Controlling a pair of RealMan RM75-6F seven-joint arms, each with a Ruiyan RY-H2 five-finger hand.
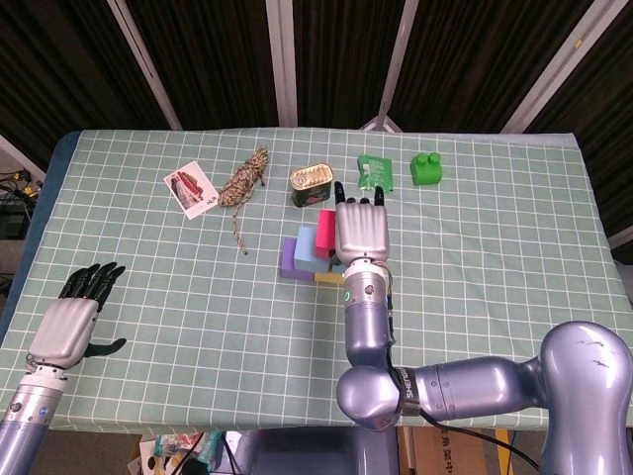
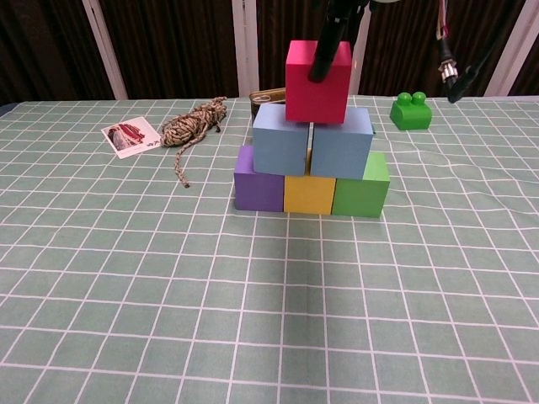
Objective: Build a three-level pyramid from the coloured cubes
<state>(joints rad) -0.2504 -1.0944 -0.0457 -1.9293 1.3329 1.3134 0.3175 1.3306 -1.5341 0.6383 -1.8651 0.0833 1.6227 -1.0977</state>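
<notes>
A purple cube (image 2: 258,178), a yellow cube (image 2: 309,194) and a green cube (image 2: 360,189) form the bottom row of the pyramid. Two blue cubes (image 2: 280,139) stand side by side on them. A red cube (image 2: 303,82) sits on top, over the seam between the blue ones. My right hand (image 1: 361,230) reaches over the stack from above and grips the red cube (image 1: 324,226); one dark finger (image 2: 324,46) lies down its front face. My left hand (image 1: 71,322) is held open above the table's near left edge, far from the cubes.
Behind the pyramid lie a picture card (image 1: 191,188), a coil of rope (image 1: 244,181), a closed tin can (image 1: 311,182), a green packet (image 1: 375,171) and a green toy brick (image 2: 410,111). The green checked cloth (image 1: 495,257) covers the whole table.
</notes>
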